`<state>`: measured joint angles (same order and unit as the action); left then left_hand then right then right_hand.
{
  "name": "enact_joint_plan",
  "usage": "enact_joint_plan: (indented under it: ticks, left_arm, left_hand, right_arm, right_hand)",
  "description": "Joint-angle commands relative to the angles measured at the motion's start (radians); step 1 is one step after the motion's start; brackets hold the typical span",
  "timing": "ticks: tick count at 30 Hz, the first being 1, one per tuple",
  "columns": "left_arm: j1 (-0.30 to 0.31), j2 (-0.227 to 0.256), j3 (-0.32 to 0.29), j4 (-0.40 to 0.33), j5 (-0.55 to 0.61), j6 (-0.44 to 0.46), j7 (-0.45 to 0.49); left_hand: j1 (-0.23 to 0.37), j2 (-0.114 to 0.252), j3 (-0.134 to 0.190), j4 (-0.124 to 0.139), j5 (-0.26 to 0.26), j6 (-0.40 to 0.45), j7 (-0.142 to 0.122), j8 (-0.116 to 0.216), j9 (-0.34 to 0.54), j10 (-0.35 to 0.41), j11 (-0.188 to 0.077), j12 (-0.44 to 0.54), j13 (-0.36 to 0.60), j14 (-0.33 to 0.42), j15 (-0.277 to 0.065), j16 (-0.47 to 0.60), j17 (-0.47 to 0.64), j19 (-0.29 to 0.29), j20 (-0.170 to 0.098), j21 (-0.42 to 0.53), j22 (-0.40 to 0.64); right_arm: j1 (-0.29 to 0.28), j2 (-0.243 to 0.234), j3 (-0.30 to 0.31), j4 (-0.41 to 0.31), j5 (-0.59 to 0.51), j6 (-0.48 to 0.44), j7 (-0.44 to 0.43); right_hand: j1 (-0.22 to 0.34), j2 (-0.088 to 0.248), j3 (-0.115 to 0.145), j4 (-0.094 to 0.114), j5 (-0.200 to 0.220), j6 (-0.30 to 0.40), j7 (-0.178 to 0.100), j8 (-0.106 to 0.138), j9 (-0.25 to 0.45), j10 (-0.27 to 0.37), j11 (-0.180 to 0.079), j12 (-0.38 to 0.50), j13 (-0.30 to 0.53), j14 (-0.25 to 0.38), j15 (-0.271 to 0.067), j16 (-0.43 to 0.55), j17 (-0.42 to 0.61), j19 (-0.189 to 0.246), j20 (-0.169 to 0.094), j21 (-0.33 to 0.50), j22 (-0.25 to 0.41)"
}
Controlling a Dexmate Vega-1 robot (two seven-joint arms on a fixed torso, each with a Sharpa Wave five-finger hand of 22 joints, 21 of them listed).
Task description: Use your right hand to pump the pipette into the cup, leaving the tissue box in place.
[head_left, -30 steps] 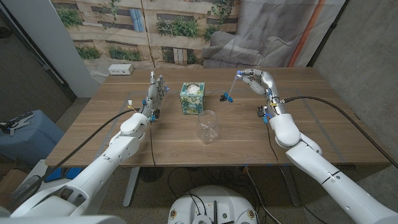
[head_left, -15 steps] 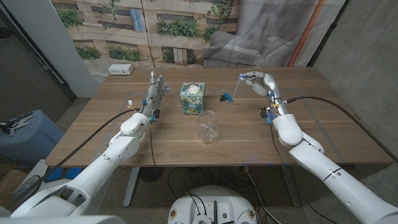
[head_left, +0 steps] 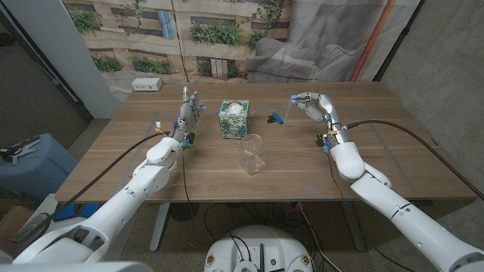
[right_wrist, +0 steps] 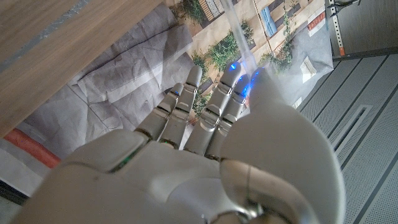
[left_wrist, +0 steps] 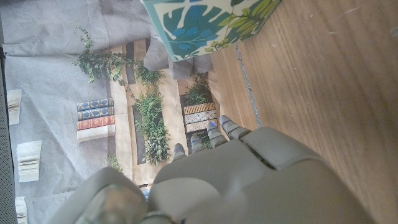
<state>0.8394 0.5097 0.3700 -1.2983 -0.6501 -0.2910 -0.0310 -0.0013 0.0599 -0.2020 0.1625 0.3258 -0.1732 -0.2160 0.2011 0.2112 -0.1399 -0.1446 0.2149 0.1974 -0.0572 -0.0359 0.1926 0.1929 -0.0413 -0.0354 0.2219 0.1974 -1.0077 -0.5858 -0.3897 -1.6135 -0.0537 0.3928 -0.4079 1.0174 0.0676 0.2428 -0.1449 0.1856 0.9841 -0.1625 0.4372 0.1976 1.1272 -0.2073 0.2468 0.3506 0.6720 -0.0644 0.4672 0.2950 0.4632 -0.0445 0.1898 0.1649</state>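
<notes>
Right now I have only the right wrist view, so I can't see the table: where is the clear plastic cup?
Observer: The clear plastic cup stands nearer the robot than the right hand holding the clear pipette, and to its left.
Operator: Anything near it?
Observer: The leaf-patterned tissue box stands behind it, apart.
Operator: My left hand?
Observer: The left hand is left of that box, holding nothing.

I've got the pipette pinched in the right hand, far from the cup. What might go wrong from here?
The right hand holds the thin clear pipette only at its fingertips, so it may slip in transit. The cup is light, open and narrow-mouthed; a low approach might tip it or miss. The tissue box stands just behind the cup; a wide swing could nudge it.
</notes>
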Motion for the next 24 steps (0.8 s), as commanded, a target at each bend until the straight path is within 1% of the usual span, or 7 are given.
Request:
enact_joint_plan:
  ticks: [1,7,17,24]
  left_arm:
    - [0.0,0.0,0.0,-0.001,0.0,0.0,0.0]
    - [0.0,0.0,0.0,-0.001,0.0,0.0,0.0]
    - [0.0,0.0,0.0,0.0,0.0,0.0,0.0]
    - [0.0,0.0,0.0,0.0,0.0,0.0,0.0]
  left_hand:
    - [-0.001,0.043,-0.007,0.001,0.005,-0.001,-0.006,0.006,0.002,-0.002,-0.005,0.004,0.006,-0.008,-0.116,0.006,0.006,-0.011,-0.091,0.005,0.002]
    - [-0.001,0.043,-0.007,0.001,0.005,-0.001,-0.006,0.006,0.002,-0.003,-0.006,0.004,0.006,-0.007,-0.115,0.006,0.006,-0.011,-0.091,0.005,0.002]
    - [-0.001,0.043,-0.007,0.001,0.005,-0.001,-0.006,0.006,0.002,-0.001,-0.003,0.005,0.006,-0.008,-0.116,0.006,0.006,-0.011,-0.091,0.005,0.002]
    - [-0.001,0.043,-0.007,0.001,0.005,-0.002,-0.006,0.006,0.002,-0.002,-0.004,0.004,0.006,-0.008,-0.115,0.006,0.006,-0.011,-0.09,0.005,0.002]
  right_arm:
    - [0.022,0.005,-0.031,0.069,-0.053,0.028,-0.026]
    - [0.032,0.009,-0.046,0.103,-0.077,0.048,-0.043]
    - [0.045,0.009,-0.064,0.135,-0.092,0.06,-0.049]
    - [0.053,0.014,-0.076,0.155,-0.094,0.067,-0.053]
  right_hand:
    - [-0.006,0.005,0.001,-0.007,0.007,0.004,-0.01,-0.003,0.003,0.003,-0.003,0.0,0.004,0.007,-0.147,0.006,0.001,0.002,-0.02,0.0,0.003]
    - [-0.006,0.006,0.002,-0.008,0.007,0.006,-0.011,-0.002,0.002,0.003,-0.003,0.0,0.004,0.008,-0.148,0.006,0.002,0.003,-0.021,0.0,0.003]
    - [-0.006,0.003,0.001,-0.009,0.006,0.009,-0.016,-0.001,0.002,0.001,-0.003,-0.002,0.003,0.005,-0.148,0.004,0.002,0.004,-0.023,0.001,0.003]
    - [-0.005,0.004,0.002,-0.01,0.006,0.01,-0.014,-0.001,0.002,0.002,-0.003,-0.002,0.004,0.004,-0.148,0.003,0.003,0.005,-0.023,0.001,0.003]
